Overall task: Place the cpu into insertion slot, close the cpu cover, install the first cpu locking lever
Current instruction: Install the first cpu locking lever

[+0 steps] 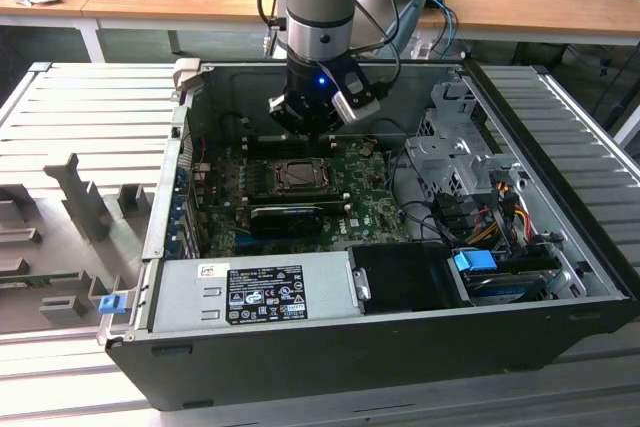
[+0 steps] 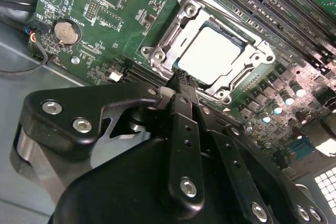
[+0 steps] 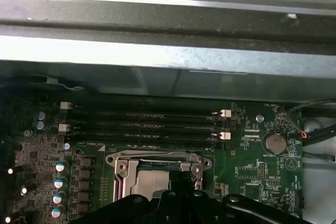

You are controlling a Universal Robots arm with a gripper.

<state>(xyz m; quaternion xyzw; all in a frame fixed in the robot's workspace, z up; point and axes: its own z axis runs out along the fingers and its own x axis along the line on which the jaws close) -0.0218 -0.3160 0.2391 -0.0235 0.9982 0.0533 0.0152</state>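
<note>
The cpu [image 2: 210,56] lies flat in the insertion slot [image 2: 189,1], its pale face showing through the cut-out of the silver cpu cover [image 2: 181,32], which lies down over it. My gripper [image 2: 179,80] is shut with nothing between its fingers, and its tips sit at the socket's edge just beside the chip. In the first wrist view the gripper [image 3: 177,186] hangs over the cover [image 3: 157,158] and the cpu [image 3: 147,184]. In the exterior view the gripper [image 1: 312,127] stands just above the slot [image 1: 297,175] inside the open computer case.
The green motherboard [image 1: 370,212] carries long black memory slots [image 3: 142,124], a coin battery [image 2: 67,31] and a black graphics card [image 1: 290,215]. The case wall [image 3: 168,61] runs close behind the socket. Cables [image 1: 480,207] and drive bays fill the exterior view's right.
</note>
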